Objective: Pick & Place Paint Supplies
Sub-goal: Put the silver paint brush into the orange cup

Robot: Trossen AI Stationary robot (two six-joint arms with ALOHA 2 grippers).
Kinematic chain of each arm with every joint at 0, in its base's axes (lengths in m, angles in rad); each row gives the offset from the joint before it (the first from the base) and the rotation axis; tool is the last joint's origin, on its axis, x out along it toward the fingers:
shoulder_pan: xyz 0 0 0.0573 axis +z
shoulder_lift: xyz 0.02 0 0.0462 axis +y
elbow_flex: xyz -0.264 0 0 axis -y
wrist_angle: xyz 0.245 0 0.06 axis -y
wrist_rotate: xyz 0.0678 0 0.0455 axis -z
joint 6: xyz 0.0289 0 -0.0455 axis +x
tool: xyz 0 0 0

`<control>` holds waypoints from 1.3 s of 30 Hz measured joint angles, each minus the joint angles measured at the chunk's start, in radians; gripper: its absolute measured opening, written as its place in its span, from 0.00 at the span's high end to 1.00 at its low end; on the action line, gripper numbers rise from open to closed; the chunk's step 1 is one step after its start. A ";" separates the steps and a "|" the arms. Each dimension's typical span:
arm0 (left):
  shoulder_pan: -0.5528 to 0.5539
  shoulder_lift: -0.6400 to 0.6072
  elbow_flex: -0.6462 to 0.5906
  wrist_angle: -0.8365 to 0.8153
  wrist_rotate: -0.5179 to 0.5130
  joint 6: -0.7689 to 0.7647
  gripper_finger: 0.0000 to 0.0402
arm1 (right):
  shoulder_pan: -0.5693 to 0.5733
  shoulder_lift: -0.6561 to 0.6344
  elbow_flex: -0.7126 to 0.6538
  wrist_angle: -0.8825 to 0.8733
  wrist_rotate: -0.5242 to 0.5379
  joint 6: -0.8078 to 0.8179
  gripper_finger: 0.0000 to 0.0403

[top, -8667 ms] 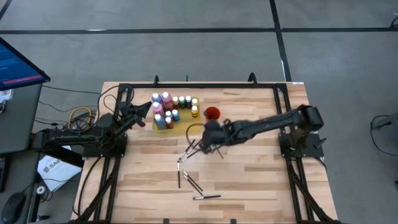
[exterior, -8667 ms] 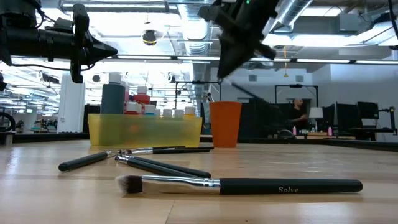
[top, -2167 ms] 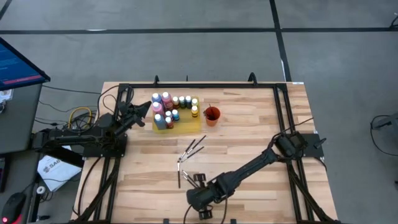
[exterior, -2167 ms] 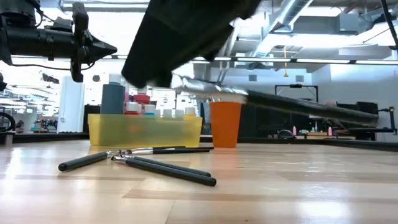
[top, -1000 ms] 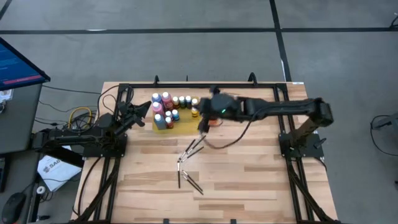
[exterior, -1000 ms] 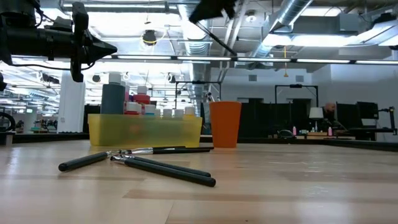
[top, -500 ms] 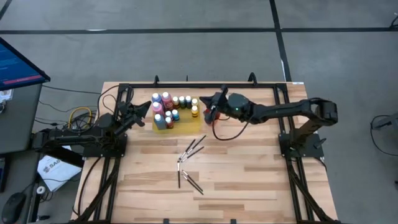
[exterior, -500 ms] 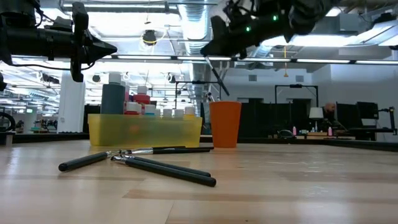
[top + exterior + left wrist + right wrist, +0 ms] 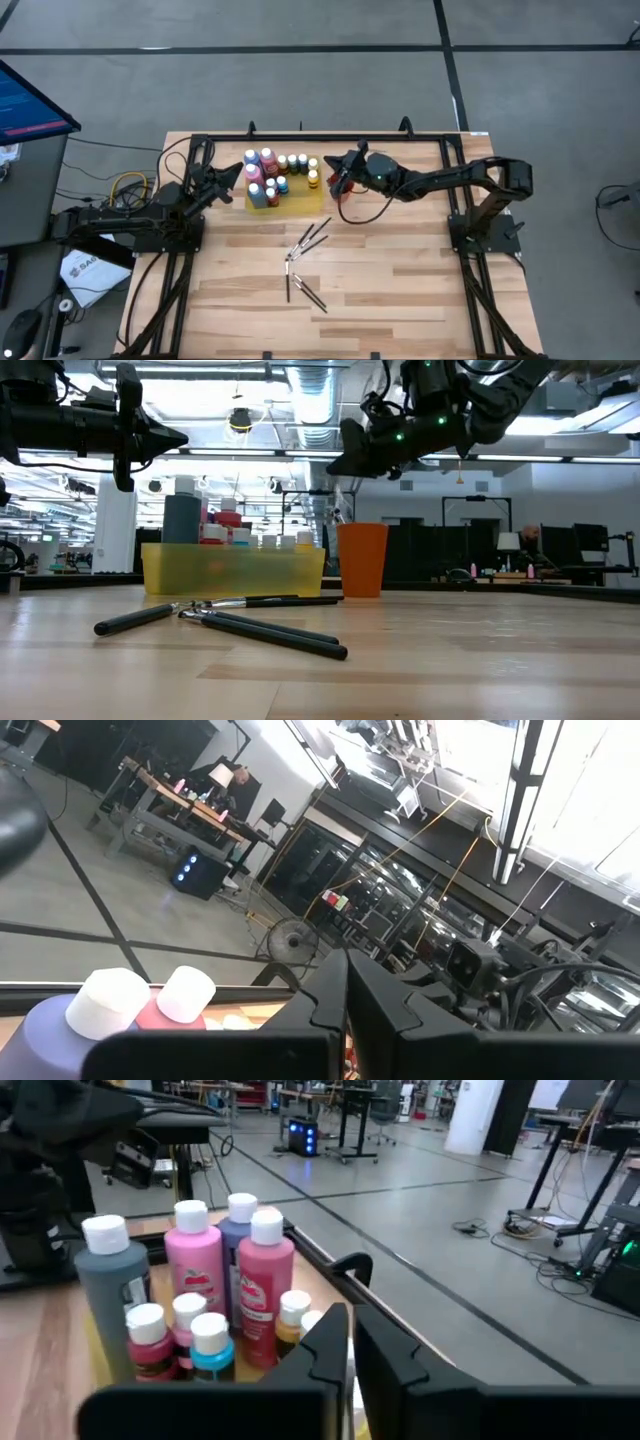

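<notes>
My right gripper hangs above the cup at the back of the table, just right of the yellow tray. In the right wrist view its fingers look nearly together w/ only a thin slit between them; I can't tell from any view if a brush sits in that slit. In the low view the gripper sits well above the cup, not touching it. A thin dark stick pokes up out of the cup at its left rim.

Left gripper waits at the tray's left end, raised off the table, fingers clenched on nothing.

Bottles stand packed in the tray: tall pink, blue-grey and dark ones at the left, small ones w/ pale caps in a row toward the cup. Right wrist cam shows them close up, all upright.

Brushes lie loose mid-table in front of the tray, a crossed bunch, w/ another pair nearer the front edge. Low view shows them flat on the wood, most tips toward the left.

A person sits at a desk far back in the room, seen by left wrist cam.
</notes>
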 joint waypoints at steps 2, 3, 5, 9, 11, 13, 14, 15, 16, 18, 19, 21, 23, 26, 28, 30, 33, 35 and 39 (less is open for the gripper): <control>0.000 0.000 0.000 0.000 0.000 0.000 1.00 | 0.001 -0.012 0.000 -0.008 -0.001 0.000 0.93; 0.000 0.000 0.000 0.000 0.000 0.000 1.00 | 0.001 -0.015 0.001 -0.007 0.000 0.000 0.90; 0.000 0.000 0.000 0.000 0.000 0.000 1.00 | 0.002 -0.015 0.001 -0.022 -0.001 0.000 0.84; 0.000 0.000 0.000 0.000 0.000 0.000 1.00 | 0.032 -0.018 0.025 -0.125 -0.001 0.019 0.71; 0.000 0.000 0.000 0.000 0.000 0.000 1.00 | 0.068 -0.042 0.077 -0.262 -0.015 0.056 0.65; 0.000 0.000 0.000 0.000 0.000 0.000 1.00 | 0.116 -0.044 0.162 -0.390 -0.026 0.101 0.60; 0.000 0.000 0.000 0.000 0.000 0.000 1.00 | 0.141 -0.043 0.203 -0.481 -0.026 0.121 0.58; 0.000 0.000 0.000 0.001 0.000 0.000 1.00 | 0.167 -0.034 0.249 -0.563 -0.023 0.147 0.57; 0.000 0.000 0.000 0.000 0.000 0.000 1.00 | 0.194 -0.019 0.296 -0.633 -0.015 0.177 0.56; 0.000 0.000 0.000 0.001 0.000 0.000 1.00 | 0.247 0.015 0.384 -0.746 0.010 0.236 0.56; 0.000 0.000 0.000 0.001 0.000 0.000 1.00 | 0.274 0.035 0.422 -0.795 0.025 0.266 0.56; 0.000 0.000 0.000 0.001 0.000 0.000 1.00 | 0.325 0.089 0.490 -0.849 0.040 0.314 0.57; 0.000 0.000 0.000 0.000 0.000 0.000 1.00 | 0.373 0.147 0.538 -0.894 0.053 0.339 0.59; 0.000 0.001 0.000 0.001 0.000 0.000 1.00 | 0.426 0.241 0.609 -0.922 0.053 0.369 0.62; 0.000 0.002 0.000 0.000 0.000 0.000 1.00 | 0.452 0.308 0.658 -0.949 0.053 0.387 0.63; 0.000 0.005 0.000 0.003 0.000 0.000 1.00 | 0.470 0.374 0.707 -0.980 0.053 0.393 0.64; 0.000 0.008 0.000 0.003 0.000 0.000 1.00 | 0.490 0.464 0.780 -1.013 0.052 0.394 0.64; 0.000 0.008 0.000 0.002 0.000 0.000 1.00 | 0.500 0.513 0.818 -1.042 0.051 0.409 0.62; 0.000 0.008 0.000 0.004 0.000 0.000 1.00 | 0.510 0.590 0.873 -1.070 0.050 0.419 0.60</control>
